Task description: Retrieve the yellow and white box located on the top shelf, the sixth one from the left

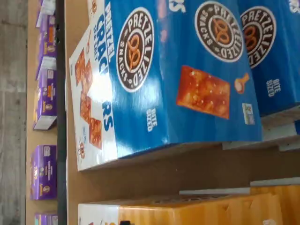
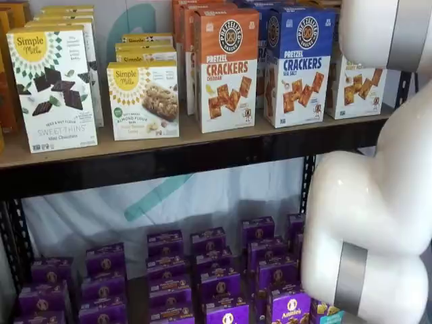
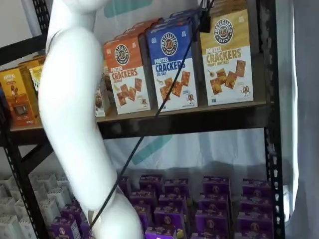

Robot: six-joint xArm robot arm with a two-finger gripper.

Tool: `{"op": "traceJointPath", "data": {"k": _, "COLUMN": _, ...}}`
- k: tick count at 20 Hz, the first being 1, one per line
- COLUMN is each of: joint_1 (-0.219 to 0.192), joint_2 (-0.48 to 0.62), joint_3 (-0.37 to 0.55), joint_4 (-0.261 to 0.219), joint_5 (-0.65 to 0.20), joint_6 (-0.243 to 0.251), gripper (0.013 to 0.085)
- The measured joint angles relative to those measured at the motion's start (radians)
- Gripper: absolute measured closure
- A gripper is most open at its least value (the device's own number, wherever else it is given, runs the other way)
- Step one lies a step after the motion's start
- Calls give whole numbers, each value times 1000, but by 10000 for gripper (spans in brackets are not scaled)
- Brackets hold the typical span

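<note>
You see the yellow and white box (image 3: pixel 227 57) standing upright on the top shelf (image 3: pixel 189 122), at the right end of the row, just beside the blue box (image 3: pixel 172 64). The orange box (image 3: pixel 125 73) stands on the other side of the blue one. In a shelf view the white arm (image 2: pixel 378 202) covers most of the yellow and white box (image 2: pixel 358 88); only its white lower part w/ brown crackers shows, next to the blue box (image 2: pixel 299 65). The top shelf (image 2: pixel 169 162) also holds an orange box (image 2: pixel 225 77) and white boxes w/ a yellow sun (image 2: pixel 52 88). Purple boxes (image 2: pixel 169 270) sit on the lower shelf.

You can see the claw's fingers in a shelf view, and they are spread as wide as they go, w/ nothing in them that you can see. The white arm (image 3: pixel 75 124) fills the left side of a shelf view, and a black cable (image 3: pixel 149 124) hangs across the boxes.

The wrist view is turned on its side. It looks close at a blue box (image 1: pixel 187 75), w/ an orange box (image 1: pixel 187 211) near it.
</note>
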Motion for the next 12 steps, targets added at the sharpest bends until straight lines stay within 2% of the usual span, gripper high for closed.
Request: {"op": "traceJointPath", "data": {"k": 12, "joint_1": 52, "joint_2": 59, "joint_3": -64, "joint_4": -107, "joint_5": -1, "joint_6": 8, "gripper": 130}}
